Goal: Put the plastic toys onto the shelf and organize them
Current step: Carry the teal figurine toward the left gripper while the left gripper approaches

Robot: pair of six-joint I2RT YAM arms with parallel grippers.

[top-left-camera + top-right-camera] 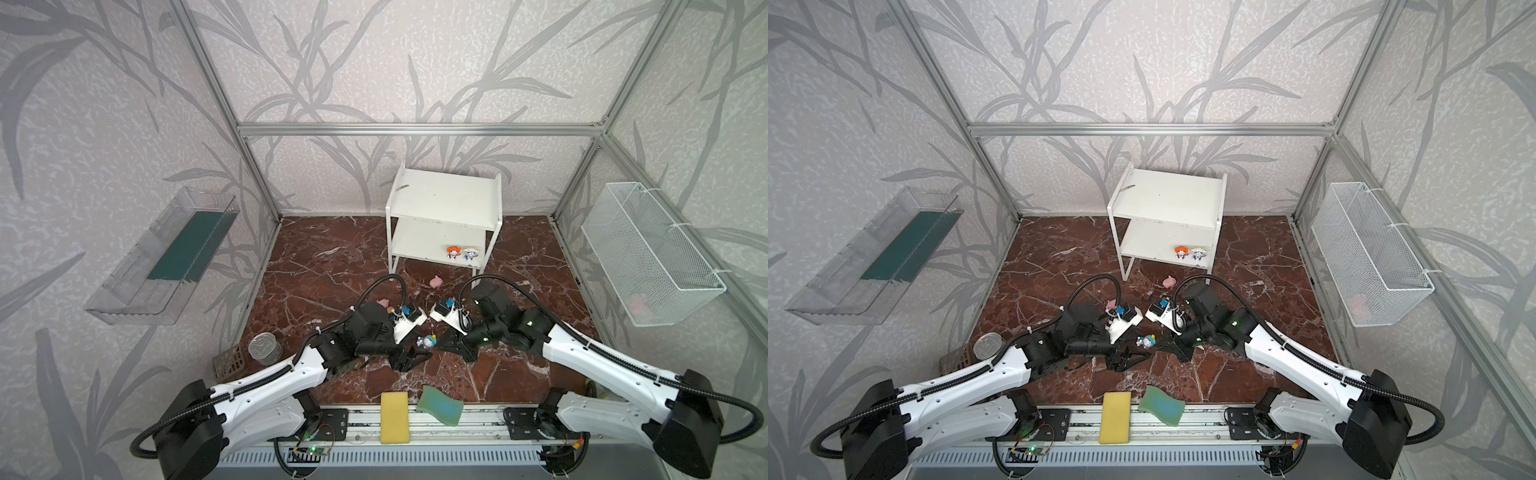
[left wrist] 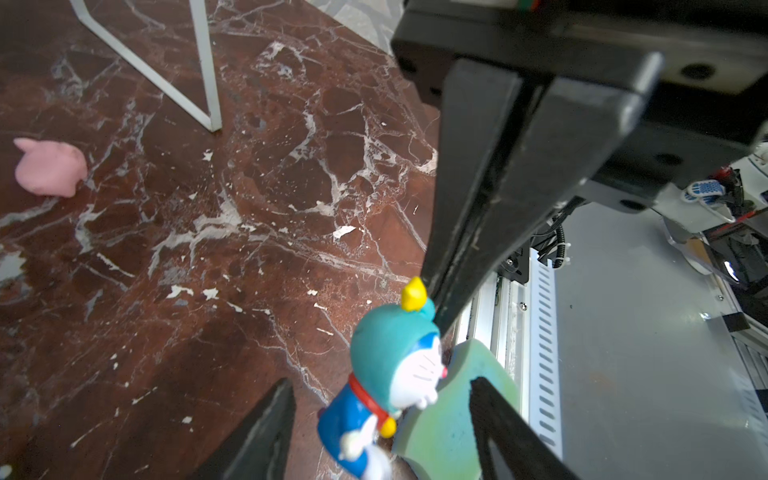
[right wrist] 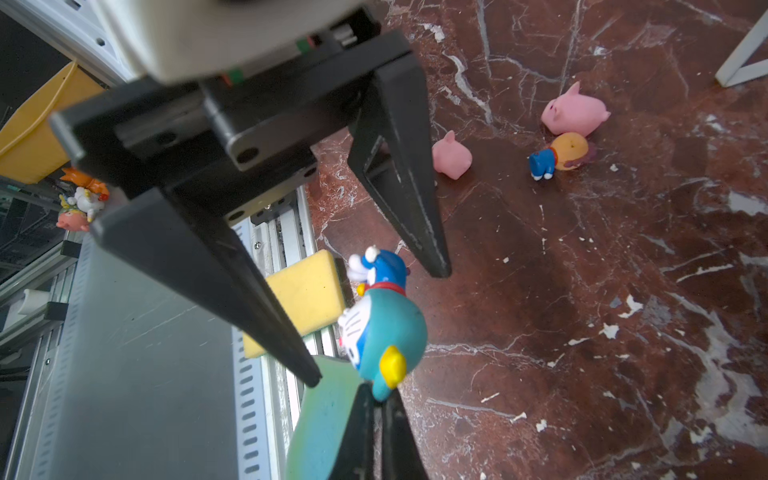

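The step in hand looks like a pick-up, or a pass between arms, of the blue figurine [image 1: 427,341]. It sits near the middle of the tabletop [image 1: 316,266], toward the edge by the arm bases, with its head pointing at the right arm.

The left tool [image 2: 382,381] is spread, with one finger on each side of the toy's body and touching neither. The right tool [image 3: 378,392] has its fingers pressed together, tips right at the point of the teal hood. Whether they nip that point or only rest against it cannot be told, nor whether the toy is clear of the tabletop.

To do this well, the left tool should close across the blue body below the red collar. The round head would likely squirt out of a grip. The right tool should steady the head until that grip is firm, then back straight off.

The shelf [image 1: 444,195] stands at the back edge, with an orange figurine [image 1: 453,252] and a white figurine [image 1: 470,252] at the right end of its lower board. Setting this one upright just beside them would keep the row tidy. A pink pig [image 1: 436,281] lies on the tabletop in front of the shelf.
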